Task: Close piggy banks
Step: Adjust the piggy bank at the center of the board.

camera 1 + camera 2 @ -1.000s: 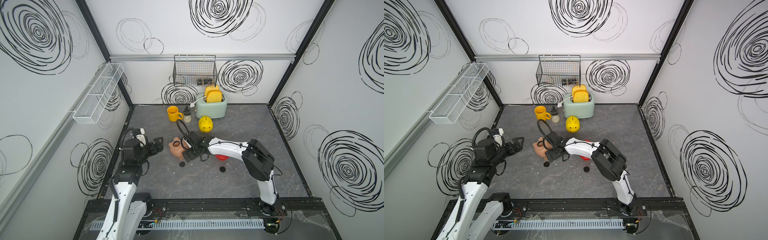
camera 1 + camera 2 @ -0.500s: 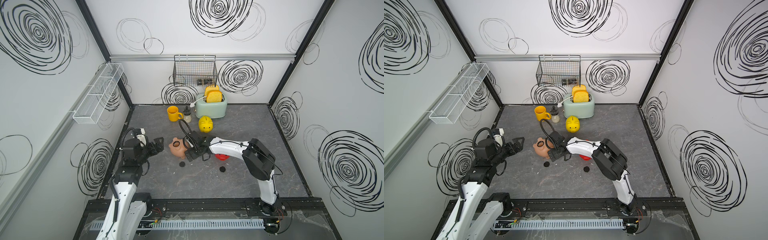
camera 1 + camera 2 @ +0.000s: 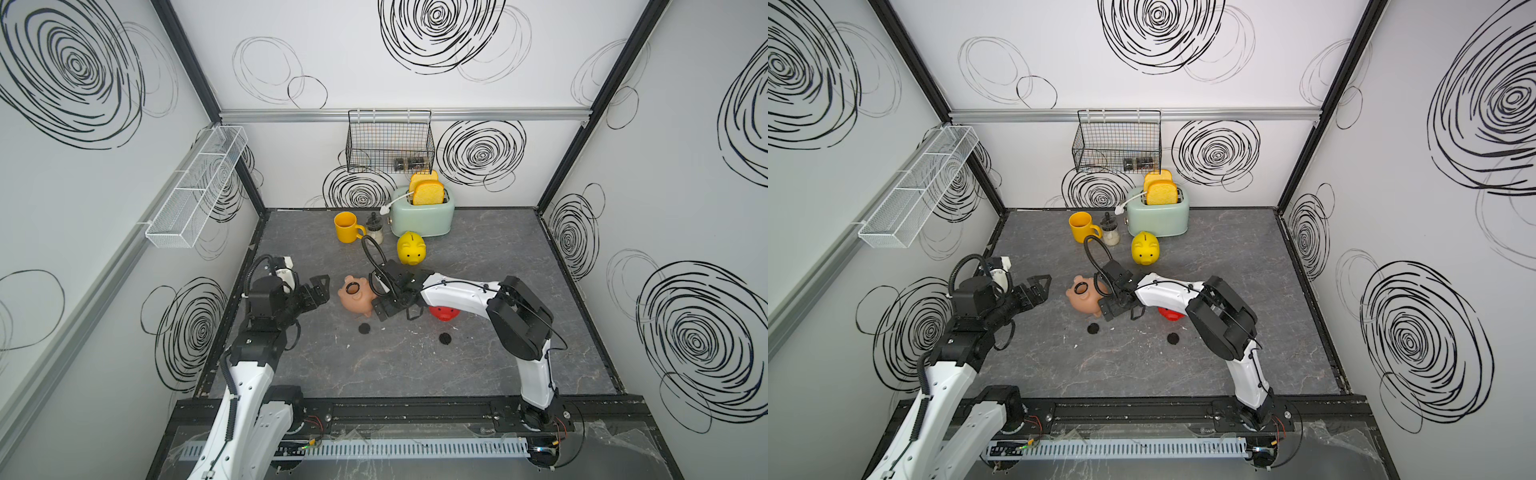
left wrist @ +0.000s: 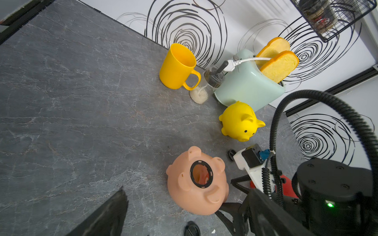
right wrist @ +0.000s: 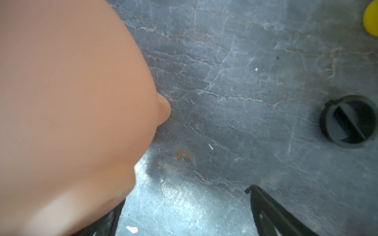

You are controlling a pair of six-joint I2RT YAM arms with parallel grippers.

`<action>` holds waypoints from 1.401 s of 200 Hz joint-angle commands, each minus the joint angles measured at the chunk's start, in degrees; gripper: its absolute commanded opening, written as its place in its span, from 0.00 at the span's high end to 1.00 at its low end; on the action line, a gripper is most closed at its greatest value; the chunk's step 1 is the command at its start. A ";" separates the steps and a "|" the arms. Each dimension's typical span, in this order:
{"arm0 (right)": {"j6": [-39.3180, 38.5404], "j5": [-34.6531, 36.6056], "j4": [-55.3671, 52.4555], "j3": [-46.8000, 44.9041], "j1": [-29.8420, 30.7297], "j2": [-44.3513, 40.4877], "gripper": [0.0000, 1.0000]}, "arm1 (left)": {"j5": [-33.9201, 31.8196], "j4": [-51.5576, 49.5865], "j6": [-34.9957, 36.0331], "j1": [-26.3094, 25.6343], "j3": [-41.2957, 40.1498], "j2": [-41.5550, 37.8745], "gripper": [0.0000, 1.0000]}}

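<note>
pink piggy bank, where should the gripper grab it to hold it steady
Grip the pink piggy bank across its rounded flanks, below the feet, coming in low from the robot's right. It lies belly up, so that leaves the open belly hole clear.

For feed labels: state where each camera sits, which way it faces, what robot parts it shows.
Both top views: high above the front, looking down at the table; left arm and right arm show.
Left wrist: on the left arm, facing the pink piggy bank, yellow piggy bank and toaster; own jaws' tips and right arm show.
Right wrist: on the right arm, close beside the pink piggy bank, facing the table and a black plug; own jaws' tips show.
Shared: all four show the pink piggy bank.
</note>
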 commanded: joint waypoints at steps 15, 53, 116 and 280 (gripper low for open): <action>0.79 -0.50 1.16 -0.42 -0.22 -2.08 0.02 | -1.68 9.88 -4.77 -3.08 0.52 5.70 0.04; 0.79 -0.55 1.51 -0.66 -0.12 -2.57 0.02 | -7.08 16.46 -7.19 -7.07 4.35 15.25 0.04; 0.80 -1.28 2.94 -1.36 -0.04 -3.56 0.02 | -7.55 15.88 -4.95 -4.70 17.44 33.73 0.02; -0.32 -1.11 2.15 -2.06 -0.35 -3.99 0.03 | -0.26 26.60 -7.66 -7.43 12.53 48.24 0.10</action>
